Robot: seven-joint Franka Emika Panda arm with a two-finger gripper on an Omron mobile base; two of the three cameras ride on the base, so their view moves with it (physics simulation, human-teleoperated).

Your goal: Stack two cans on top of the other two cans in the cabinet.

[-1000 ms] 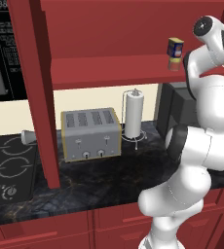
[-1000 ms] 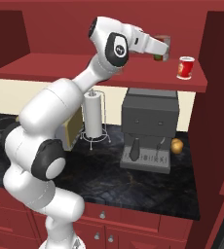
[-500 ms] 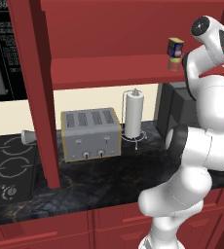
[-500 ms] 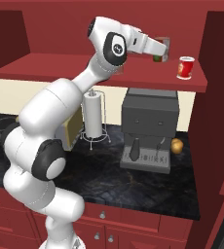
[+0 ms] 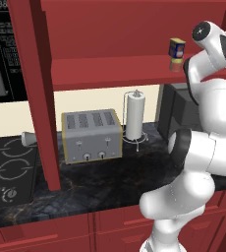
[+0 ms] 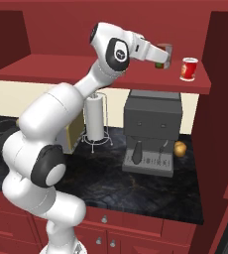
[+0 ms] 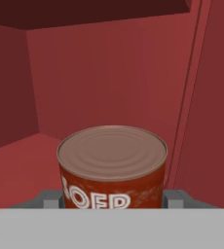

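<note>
blue can (image 5: 177, 47) stacked on tan can (image 5: 176, 64) on cabinet shelf (image 5: 110, 71), left of red-and-white can (image 6: 189, 69).

On the dark marble counter (image 5: 110, 179) in front of me stood a silver toaster (image 5: 91, 136), and just beside it a paper towel roll (image 5: 134, 116) upright on its wire stand. A black coffee machine (image 6: 151, 131) sat nearby, a small orange fruit (image 6: 180, 148) at its side. A stovetop (image 5: 7, 170) lay far left.
</note>
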